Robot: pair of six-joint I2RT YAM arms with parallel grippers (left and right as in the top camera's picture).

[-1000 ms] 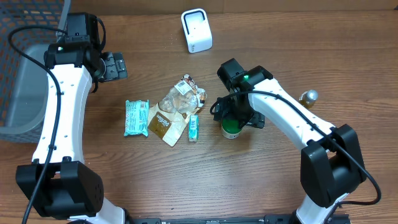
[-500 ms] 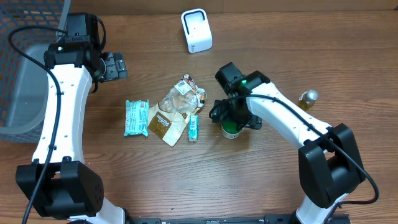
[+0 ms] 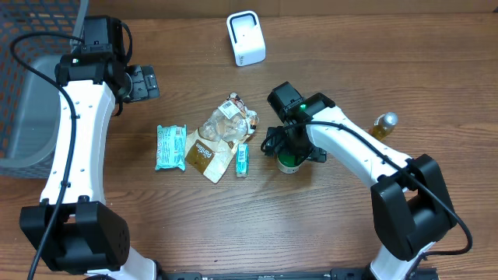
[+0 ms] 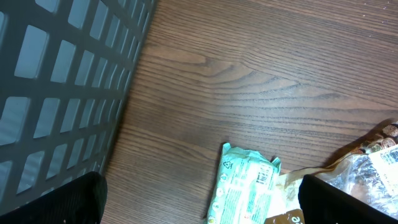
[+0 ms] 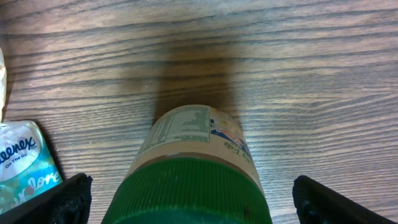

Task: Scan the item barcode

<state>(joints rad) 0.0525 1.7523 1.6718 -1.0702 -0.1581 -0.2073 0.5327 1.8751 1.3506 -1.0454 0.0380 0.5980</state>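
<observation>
Straddling the green-lidded jar [image 5: 193, 180], our right gripper [image 3: 289, 148] gapes, released.
Tissue pack [image 3: 243, 159] just beside; left gripper [image 3: 144, 82] released near basket [image 3: 23, 101].

1. A grey basket [image 4: 62, 81] with a grid of square openings fills the left side, its wall slanting down to the lower left.
2. The brown wooden table [image 4: 261, 74] takes up the rest of the view.
3. A mint-green packet [image 4: 245, 183] lies flat at the bottom centre, well apart from the basket.
4. A clear crinkled bag [image 4: 367, 168] with a brown label edge touches the packet's right end and runs off the right edge.
5. The left gripper [image 4: 200, 206] stands wide apart, one dark fingertip [image 4: 62, 200] in each bottom corner, holding nothing.
</observation>
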